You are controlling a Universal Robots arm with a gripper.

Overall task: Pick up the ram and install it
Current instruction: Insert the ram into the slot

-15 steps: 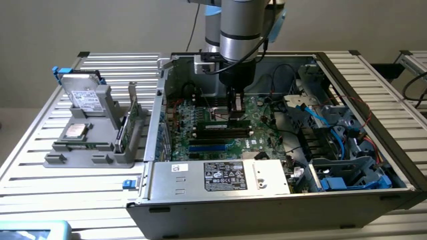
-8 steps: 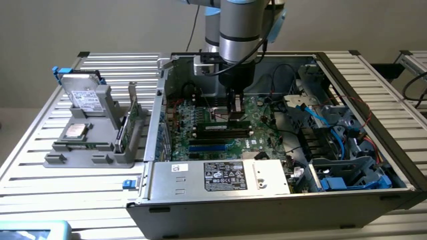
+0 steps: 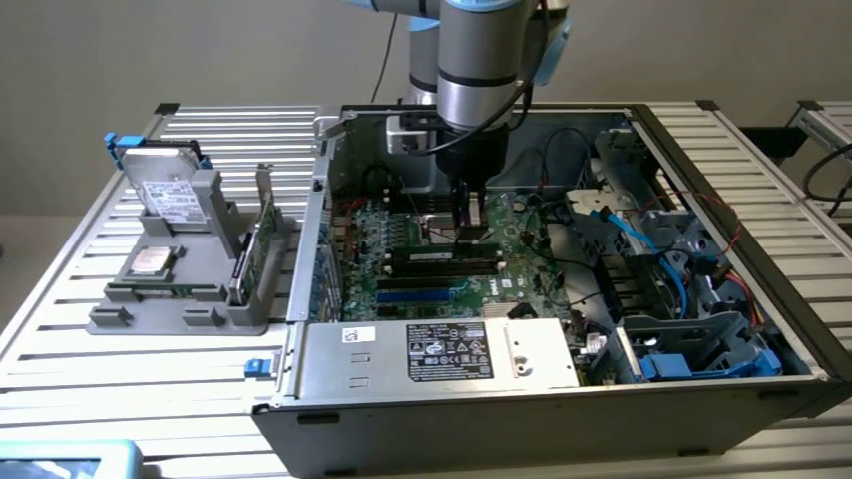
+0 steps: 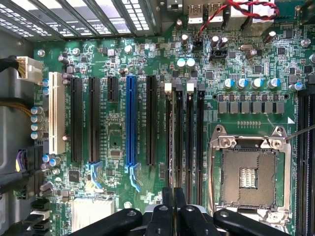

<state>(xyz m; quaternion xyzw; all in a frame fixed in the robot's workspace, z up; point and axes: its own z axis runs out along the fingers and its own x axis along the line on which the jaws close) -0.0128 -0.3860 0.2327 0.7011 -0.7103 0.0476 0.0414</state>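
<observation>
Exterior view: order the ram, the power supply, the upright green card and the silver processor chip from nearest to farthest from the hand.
1. ram, gripped in the hand itself.
2. power supply, along the computer case's near wall.
3. upright green card, in the grey holder outside the case.
4. silver processor chip, on that holder, farther to the exterior view's left.

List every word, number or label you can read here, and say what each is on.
Nothing reads clearly enough to quote.
Power supply label: print too small to read.
Hard drive label: blurred.
Motherboard lettering: too small to read.
</observation>
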